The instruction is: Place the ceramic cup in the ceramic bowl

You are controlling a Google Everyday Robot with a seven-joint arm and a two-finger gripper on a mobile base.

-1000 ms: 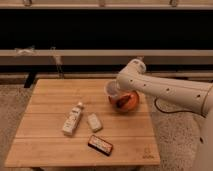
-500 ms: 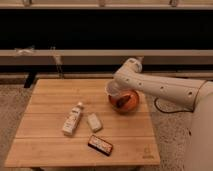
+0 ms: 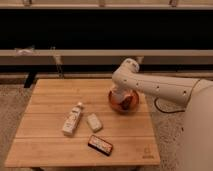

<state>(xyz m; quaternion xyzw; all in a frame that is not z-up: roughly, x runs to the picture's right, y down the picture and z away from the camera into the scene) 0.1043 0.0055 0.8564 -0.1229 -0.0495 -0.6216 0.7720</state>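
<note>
Looking down at a slant in the single camera view, a square wooden table (image 3: 60,137) stands on a speckled floor in front of a dark wall with pale horizontal rails.

A small dark mark sits near the table's front right corner, too small to read. A white bottle (image 3: 72,119) lies on its side left of centre, with a label whose writing cannot be made out. Just to its right, apart from it, lies a small pale block (image 3: 94,122). Nearer the front edge lies a dark flat packet (image 3: 100,144) with a reddish edge and light print that is not legible.

The white arm (image 3: 160,89) reaches in from the right and bends down over the ceramic bowl (image 3: 123,102), which stands on the right half of the table, towards the back. The gripper (image 3: 120,96) hangs over the bowl's left part, down at its rim. The ceramic cup (image 3: 115,94) shows as a whitish shape at the gripper, over the bowl's left inner side. Whether it touches the bowl's bottom cannot be told, nor whether the gripper has hold of it.
</note>
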